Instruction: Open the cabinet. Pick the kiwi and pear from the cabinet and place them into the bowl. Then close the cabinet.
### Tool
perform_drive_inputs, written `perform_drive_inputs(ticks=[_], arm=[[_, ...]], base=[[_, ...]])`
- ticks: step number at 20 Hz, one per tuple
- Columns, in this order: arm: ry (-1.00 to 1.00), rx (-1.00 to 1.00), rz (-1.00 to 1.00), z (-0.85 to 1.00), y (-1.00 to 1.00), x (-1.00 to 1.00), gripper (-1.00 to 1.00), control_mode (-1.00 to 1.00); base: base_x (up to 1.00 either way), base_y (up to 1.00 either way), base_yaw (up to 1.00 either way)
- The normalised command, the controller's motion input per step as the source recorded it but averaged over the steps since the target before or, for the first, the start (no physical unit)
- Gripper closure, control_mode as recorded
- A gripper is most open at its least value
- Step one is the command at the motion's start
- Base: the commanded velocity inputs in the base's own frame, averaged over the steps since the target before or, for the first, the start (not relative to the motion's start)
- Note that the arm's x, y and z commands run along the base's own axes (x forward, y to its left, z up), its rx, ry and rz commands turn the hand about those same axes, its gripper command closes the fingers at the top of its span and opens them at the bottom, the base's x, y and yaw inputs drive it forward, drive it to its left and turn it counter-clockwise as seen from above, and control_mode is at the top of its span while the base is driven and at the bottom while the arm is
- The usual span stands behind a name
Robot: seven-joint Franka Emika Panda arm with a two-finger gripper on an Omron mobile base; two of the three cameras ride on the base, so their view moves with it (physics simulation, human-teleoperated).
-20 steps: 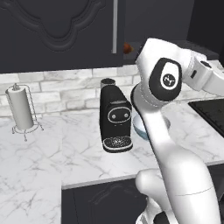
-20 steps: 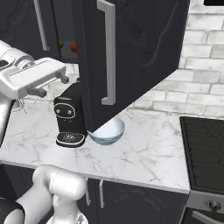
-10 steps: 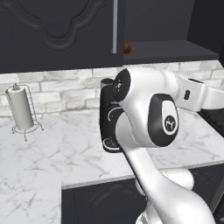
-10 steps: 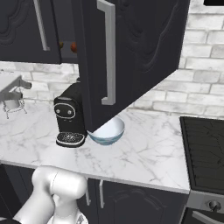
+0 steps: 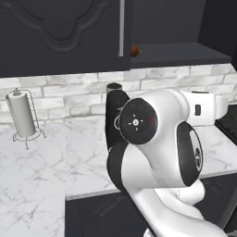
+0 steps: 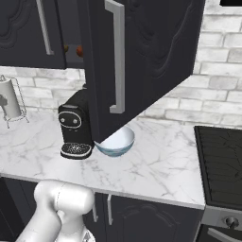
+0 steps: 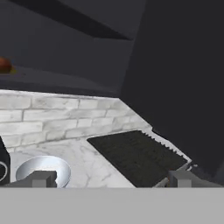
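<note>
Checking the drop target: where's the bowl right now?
The bowl sits on the marble counter in the right base view, just right of the black coffee machine and under the open cabinet door.

black cabinet (image 6: pixel 142 56) right door swung open; kiwi (image 5: pixel 134 51) on its shelf; white bowl (image 6: pixel 116 142) on the marble surface (image 6: pixel 160 165) beneath.

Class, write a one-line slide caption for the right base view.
Wall cabinet with one door swung open over a white bowl beside a black coffee machine on the marble counter.
</note>
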Motion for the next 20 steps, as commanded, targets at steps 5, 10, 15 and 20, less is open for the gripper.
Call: perform_drive_inputs(ticks=[5, 10, 15, 20], arm=[[0.06, 0.00, 0.31, 0.00, 0.43, 0.48, -1.00, -1.00], [0.01, 0.00, 0.25, 0.01, 0.26, 0.65, -1.00, -1.00], [0.03, 0.00, 0.18, 0.11, 0.16, 0.55, -1.00, -1.00], [0.05, 0.00, 0.13, 0.20, 0.13, 0.55, -1.00, -1.00]], base=[[0.00, 0.00, 0.00], [0.00, 0.00, 0.00], [0.00, 0.00, 0.00], [0.00, 0.00, 0.00]])
